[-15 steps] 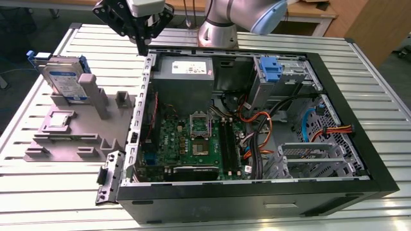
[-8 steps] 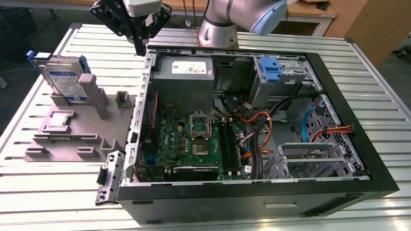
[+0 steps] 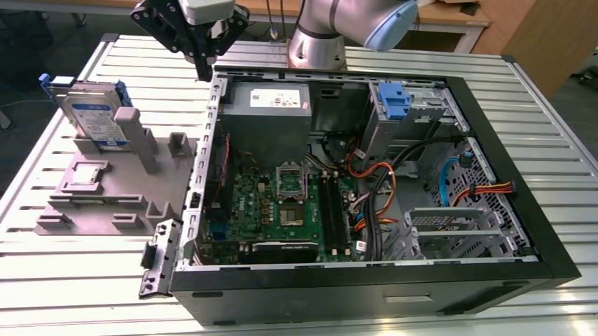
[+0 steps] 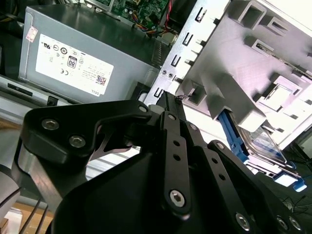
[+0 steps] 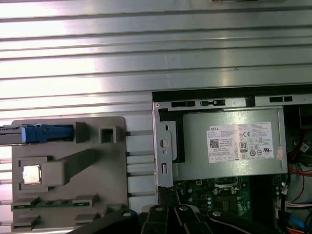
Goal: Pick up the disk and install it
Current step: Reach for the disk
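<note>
Hovering above the eleven-o'clock corner of the open computer case (image 3: 374,288) in the exterior view: jaws, pressed together, empty; disk (image 3: 92,113) at ten o'clock, well apart, standing on edge in grey fixture (image 3: 98,210) on counter (image 3: 84,287), probably slotted upright for easy gripping.

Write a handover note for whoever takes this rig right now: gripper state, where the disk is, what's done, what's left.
Gripper: shut and holding nothing. It hangs over the far-left corner of the open computer case, as the exterior view shows it.
Disk: standing on edge in the grey fixture on the table, to the exterior view's left of the case and apart from the gripper.
Done: nothing yet; the disk is not picked up.
Left: both the pick-up and the install.
</note>
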Controlling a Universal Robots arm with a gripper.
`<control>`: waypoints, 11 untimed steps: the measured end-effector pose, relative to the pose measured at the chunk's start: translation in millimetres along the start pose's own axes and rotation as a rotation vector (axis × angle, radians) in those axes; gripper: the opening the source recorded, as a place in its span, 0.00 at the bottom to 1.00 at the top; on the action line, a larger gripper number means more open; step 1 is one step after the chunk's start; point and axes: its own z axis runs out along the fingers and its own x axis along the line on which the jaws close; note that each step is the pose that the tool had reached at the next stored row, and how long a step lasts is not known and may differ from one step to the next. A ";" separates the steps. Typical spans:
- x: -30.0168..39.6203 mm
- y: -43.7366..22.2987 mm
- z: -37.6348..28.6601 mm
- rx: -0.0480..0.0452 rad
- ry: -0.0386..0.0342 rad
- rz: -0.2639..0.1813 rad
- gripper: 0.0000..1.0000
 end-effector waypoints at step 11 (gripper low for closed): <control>4.8 -0.4 -0.1 0.0000 0.0000 0.000 0.10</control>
